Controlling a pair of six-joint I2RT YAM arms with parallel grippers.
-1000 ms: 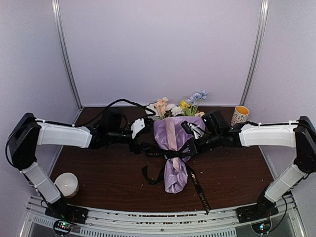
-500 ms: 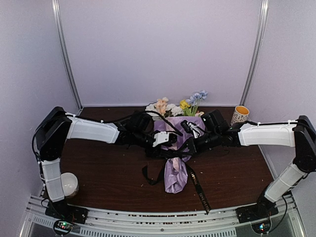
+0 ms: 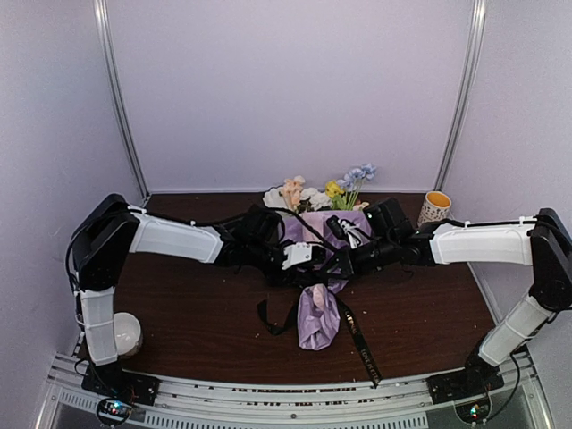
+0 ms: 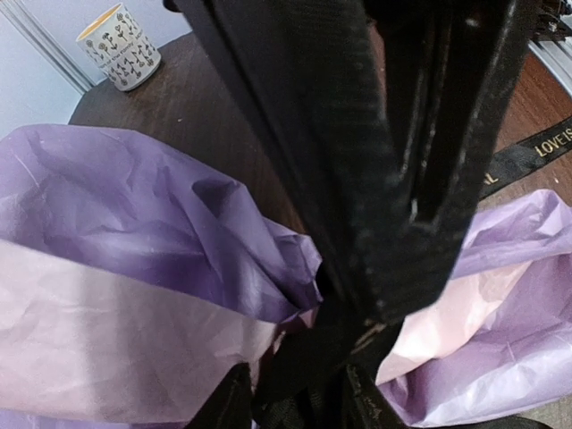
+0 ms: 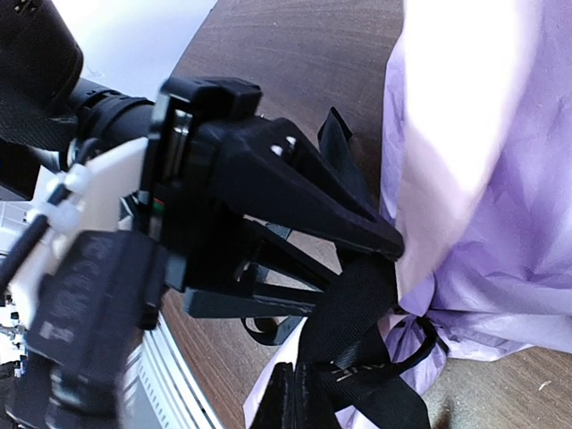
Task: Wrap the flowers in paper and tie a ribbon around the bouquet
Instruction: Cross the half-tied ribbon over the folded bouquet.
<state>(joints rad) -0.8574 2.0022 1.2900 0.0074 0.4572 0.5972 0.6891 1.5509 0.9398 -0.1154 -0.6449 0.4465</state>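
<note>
1. Top view: left gripper (image 3: pixel 325 265) has its jaws narrow and tips at the ribbon (image 3: pixel 358 340) band round the bouquet (image 3: pixel 319 310); unclear whether it pinches. Right gripper (image 3: pixel 349 262) meets it from the other side, clamped tight on the same ribbon. Dark brown wood table (image 3: pixel 197 326), pale lilac booth walls (image 3: pixel 286 89). Bouquet lies mid-table, flowers (image 3: pixel 322 191) toward the back edge, tapered end toward the front edge. Ribbon tails trail to the front edge. Patterned mug (image 3: pixel 434 208) near the back right corner, white cup (image 3: pixel 125 332) near the front left corner.
2. Left wrist: black fingers close together over the cinched paper (image 4: pixel 134 206). Lilac face crumpled, pale pink face showing beneath. Gold-lettered ribbon strand on the table.
3. Right wrist: ribbon runs down into the right gripper's own fingers. The left gripper's tips touch the ribbon where the paper bunches.
</note>
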